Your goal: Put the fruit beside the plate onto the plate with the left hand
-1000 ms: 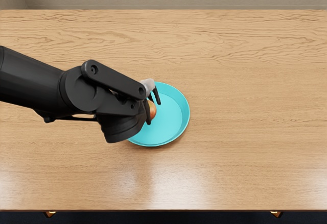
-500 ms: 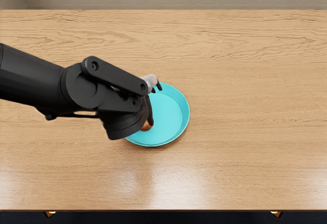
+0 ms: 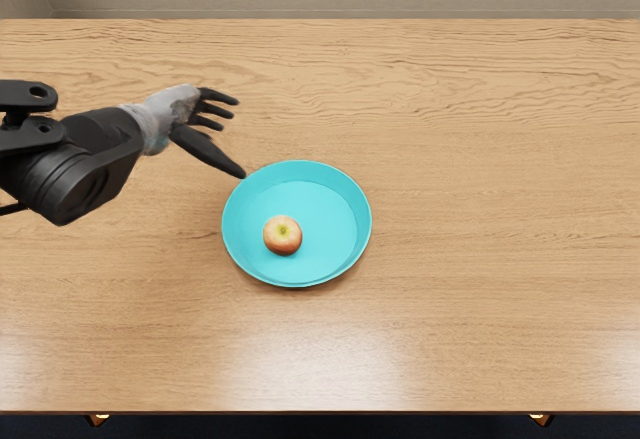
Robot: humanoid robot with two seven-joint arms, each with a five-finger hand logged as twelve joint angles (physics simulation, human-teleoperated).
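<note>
A small red-and-yellow apple [image 3: 283, 235] lies inside the turquoise plate [image 3: 345, 195], left of its centre. My left hand [image 3: 203, 127] hovers over the wood up and to the left of the plate, well apart from the fruit. Its fingers are spread and hold nothing. The dark forearm [image 3: 70, 164] enters from the left edge. No right arm shows.
The wooden table [image 3: 480, 109] stretches wide around the plate, with its front edge [image 3: 320, 411] near the bottom of the picture and a wall line along the top.
The left hand let go of the apple, which now rests on the plate. The hand has opened and drawn back up and to the left, uncovering the plate's left side.
</note>
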